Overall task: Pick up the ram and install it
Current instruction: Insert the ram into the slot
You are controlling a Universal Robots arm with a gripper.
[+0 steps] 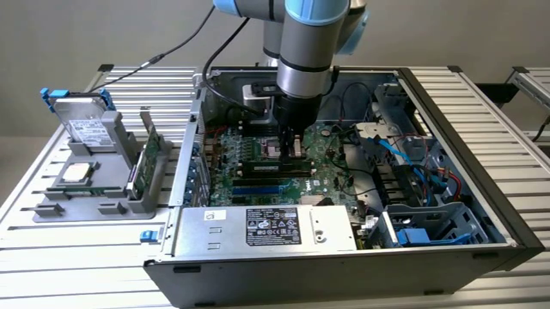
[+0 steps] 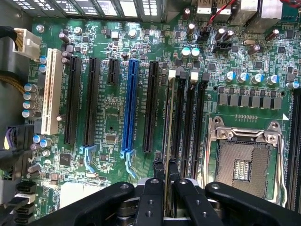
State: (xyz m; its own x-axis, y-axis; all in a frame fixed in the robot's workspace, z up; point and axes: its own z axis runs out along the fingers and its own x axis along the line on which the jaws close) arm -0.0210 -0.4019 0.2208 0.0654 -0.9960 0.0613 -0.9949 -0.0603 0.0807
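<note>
In the wrist view the ram (image 2: 168, 117) shows edge-on as a thin upright strip, lined up along one of the black memory slots (image 2: 180, 122) beside the open processor socket (image 2: 244, 165). My gripper (image 2: 165, 165) is shut on it, with one black finger (image 2: 157, 176) on each side of its near end. Whether the ram sits fully down in the slot I cannot tell. In the exterior view my gripper (image 1: 292, 153) reaches straight down into the open computer case (image 1: 481, 161), just above the green motherboard (image 1: 331, 180).
Blue and black expansion slots (image 2: 128, 103) lie beside the memory slots. The power supply (image 1: 266, 228) fills the case front, with drive cages and cables (image 1: 413, 193) on the exterior view's right. Outside, a grey holder (image 1: 86, 193) carries a hard drive, a processor chip (image 1: 77, 172) and a green card (image 1: 151, 158).
</note>
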